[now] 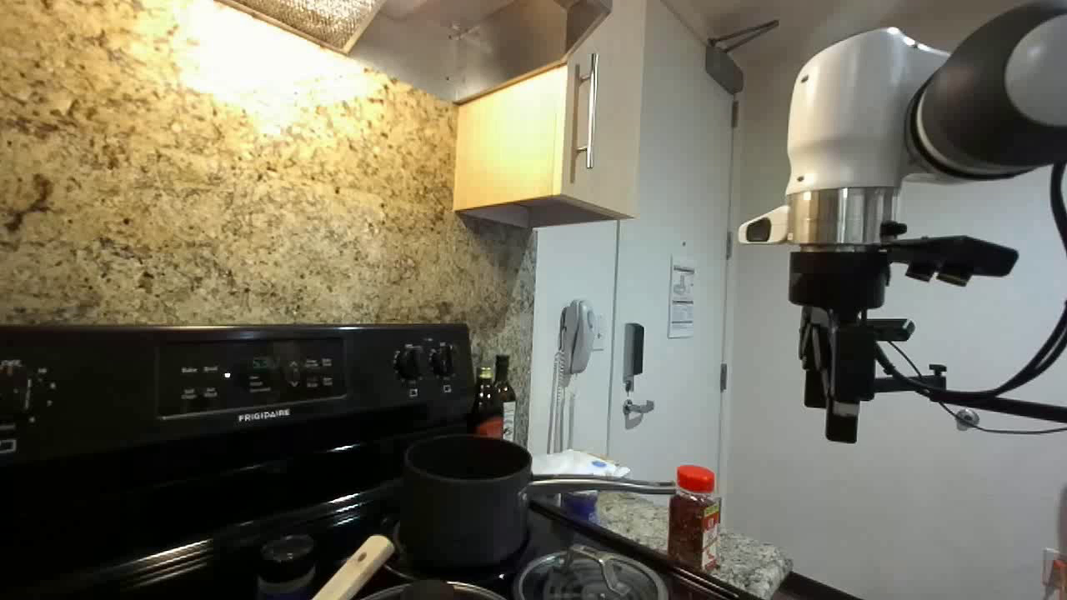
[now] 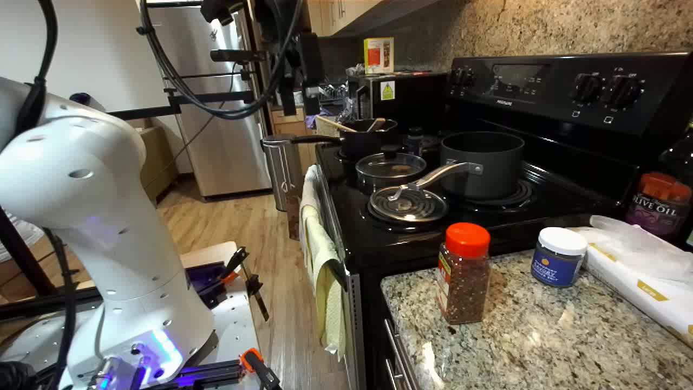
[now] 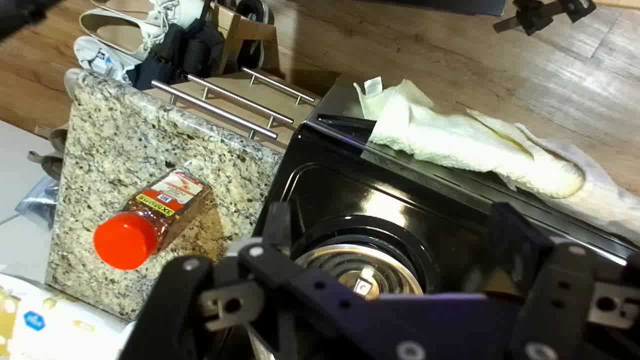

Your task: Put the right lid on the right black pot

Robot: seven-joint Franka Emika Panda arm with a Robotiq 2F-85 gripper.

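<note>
A: Locate the lid [image 2: 416, 209] and state the condition of the pincer [image 3: 391, 225].

B: The lid lies on the stove surface [image 2: 373, 244], handle upward, just beside the uncovered black saucepan [image 2: 482, 170]. Your pincer is released, jaws wide, nothing between them, and well apart from the lid.

A: What handling should you expect?

B: Expect a stiff, moderately light part, slick and breakable at the glass. Take hold of the metal handle [image 3: 363, 286] squarely; do not pinch the rim. Lower it level onto the saucepan.

A: Which containers concern you?

B: The saucepan shows a bare, dark inner wall; its floor is hidden. The covered low pan [image 2: 391, 171] shows a brownish patch through its glass; leave it. Wooden utensils [image 2: 377, 125] lean in the far black pot [image 2: 360, 144]. The red-capped jar [image 2: 464, 281] holds dark reddish flakes; route your approach clear of it.
</note>
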